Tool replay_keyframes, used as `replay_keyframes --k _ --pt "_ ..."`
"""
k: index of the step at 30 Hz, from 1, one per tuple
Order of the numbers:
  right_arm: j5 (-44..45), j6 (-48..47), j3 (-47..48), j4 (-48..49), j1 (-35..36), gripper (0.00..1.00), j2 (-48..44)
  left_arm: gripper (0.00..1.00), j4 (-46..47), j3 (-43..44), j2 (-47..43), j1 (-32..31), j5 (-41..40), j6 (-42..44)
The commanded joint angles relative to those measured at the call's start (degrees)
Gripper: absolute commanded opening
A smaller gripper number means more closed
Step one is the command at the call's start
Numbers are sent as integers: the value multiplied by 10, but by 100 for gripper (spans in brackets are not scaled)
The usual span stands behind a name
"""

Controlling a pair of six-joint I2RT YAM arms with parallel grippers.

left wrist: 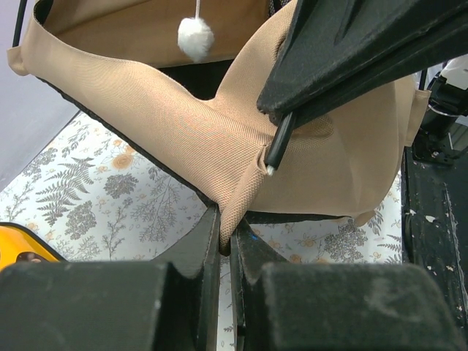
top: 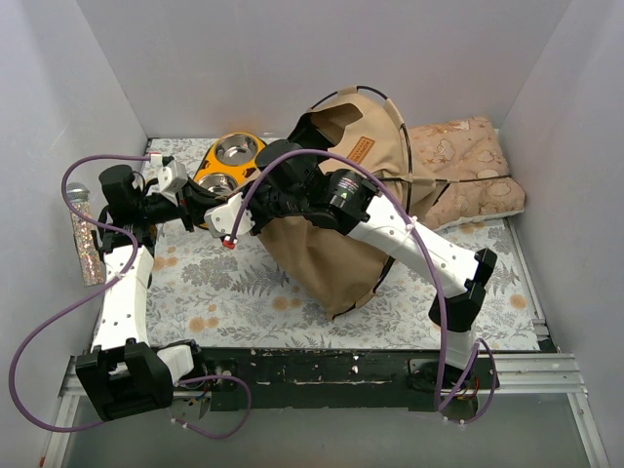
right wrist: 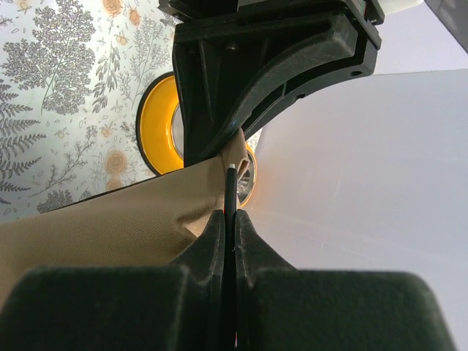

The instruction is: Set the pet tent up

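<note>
The pet tent (top: 331,261) lies between both jaws: left gripper (left wrist: 225,230) pinches its tan corner (left wrist: 245,191) taut, right gripper (right wrist: 230,219) clamps the black pole (right wrist: 231,186), seemingly to seat its tip there

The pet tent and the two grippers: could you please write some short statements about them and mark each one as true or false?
1. The left gripper is shut on a corner of the pet tent fabric. True.
2. The right gripper is open and holds nothing. False: it is shut on a thin black pole.
3. A white pompom hangs on a string inside the tent. True.
4. The yellow double bowl stands on the cushion. False: it stands on the floral table cover, and the cushion lies on the other side of the tent.
</note>
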Motion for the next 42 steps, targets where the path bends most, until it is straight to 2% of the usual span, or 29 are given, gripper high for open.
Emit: replay_keyframes --k 1,42 --pt "28 -6 12 -25 -12 1 14 0 -5 9 -23 1 100 2" --pt "16 1 -6 -14 -24 1 -33 0 -16 8 -7 1 90 17"
